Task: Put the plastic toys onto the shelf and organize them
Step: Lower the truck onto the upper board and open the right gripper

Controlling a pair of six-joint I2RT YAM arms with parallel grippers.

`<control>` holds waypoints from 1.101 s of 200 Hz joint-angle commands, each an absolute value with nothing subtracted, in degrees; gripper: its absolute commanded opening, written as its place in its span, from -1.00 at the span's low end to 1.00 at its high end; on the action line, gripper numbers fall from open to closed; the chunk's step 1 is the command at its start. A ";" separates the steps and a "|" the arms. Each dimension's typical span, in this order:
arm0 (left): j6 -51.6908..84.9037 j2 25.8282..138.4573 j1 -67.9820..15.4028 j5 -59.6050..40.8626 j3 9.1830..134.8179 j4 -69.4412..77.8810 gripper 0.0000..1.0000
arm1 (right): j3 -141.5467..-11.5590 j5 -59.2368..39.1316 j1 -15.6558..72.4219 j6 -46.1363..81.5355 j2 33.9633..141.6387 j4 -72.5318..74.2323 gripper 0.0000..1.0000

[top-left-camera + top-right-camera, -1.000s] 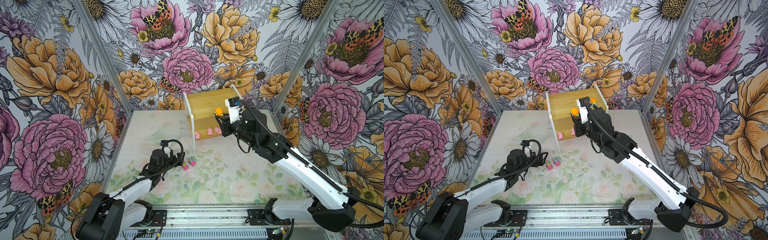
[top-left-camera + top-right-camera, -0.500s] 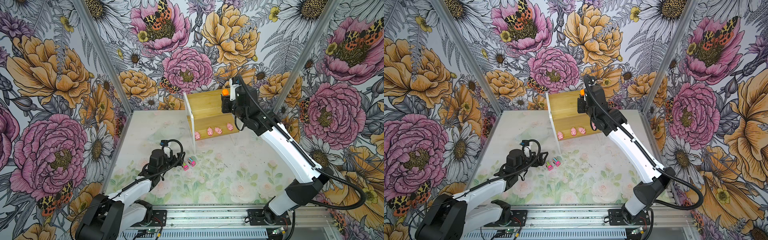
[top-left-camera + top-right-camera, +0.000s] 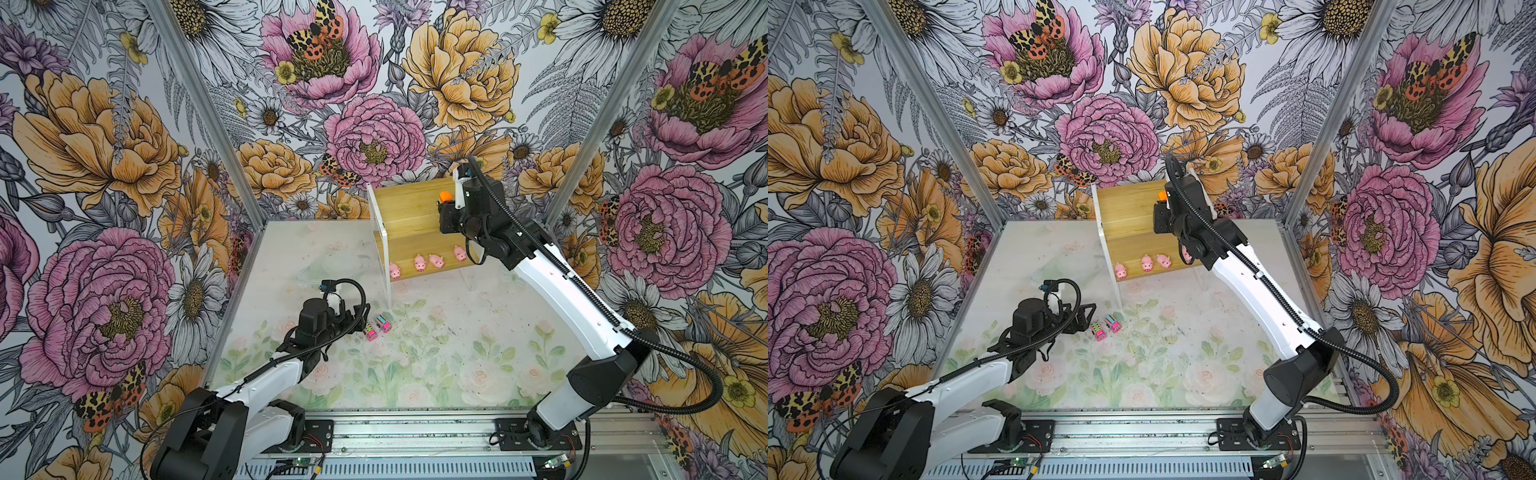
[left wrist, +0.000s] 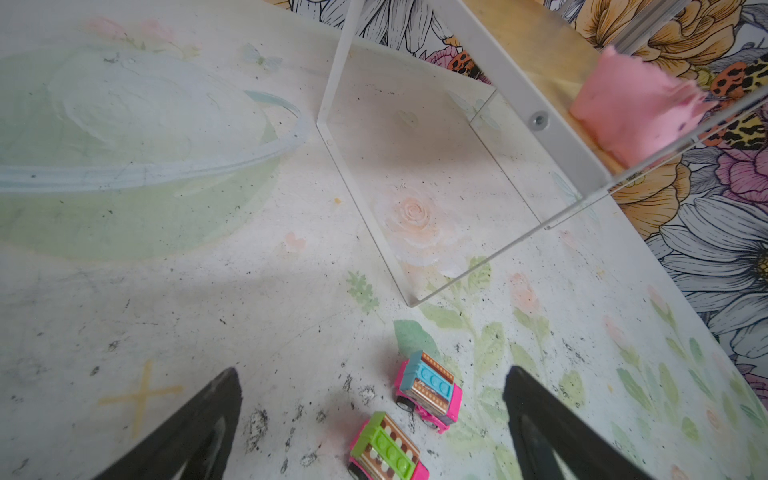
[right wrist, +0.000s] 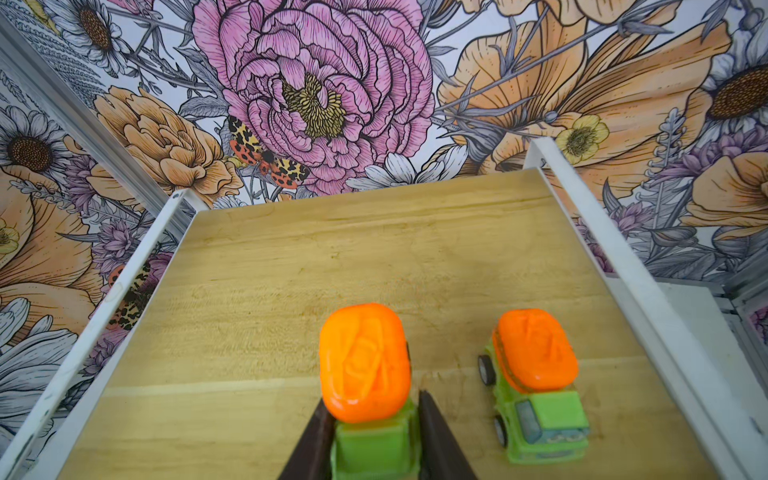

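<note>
The shelf (image 3: 409,205) stands upper centre in both top views. Over its upper board the right gripper (image 5: 373,401) pinches a green car (image 5: 363,361) beside a second green car (image 5: 536,382). Left of centre the left gripper (image 4: 372,372) is spread wide just beside two pink cars (image 4: 428,390). Four pink pigs (image 3: 419,262) line the lower board.

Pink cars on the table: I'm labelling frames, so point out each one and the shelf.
blue-topped pink car (image 4: 431,381): left wrist view, its roof.
green-topped pink car (image 4: 391,448): left wrist view, its roof.
shelf (image 3: 409,203): in a top view, upper board.
</note>
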State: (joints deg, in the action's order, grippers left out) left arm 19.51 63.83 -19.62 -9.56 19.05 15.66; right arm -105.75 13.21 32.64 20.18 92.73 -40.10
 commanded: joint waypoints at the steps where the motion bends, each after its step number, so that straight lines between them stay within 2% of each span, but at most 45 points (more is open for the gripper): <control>1: 18.56 63.74 -19.09 -10.29 18.55 15.87 0.98 | -104.54 11.33 32.35 21.42 93.19 -40.17 -0.60; 86: 18.64 63.81 -19.07 -10.41 18.54 15.79 0.98 | -102.14 10.83 32.40 21.23 92.37 -40.11 -0.57; 176: 18.73 63.81 -19.07 -10.50 18.98 15.64 0.98 | -102.13 10.57 32.27 21.13 91.52 -40.08 -0.08; 220: 18.79 63.99 -19.06 -10.50 19.11 15.53 0.97 | -101.59 9.83 32.27 20.60 89.77 -40.02 0.06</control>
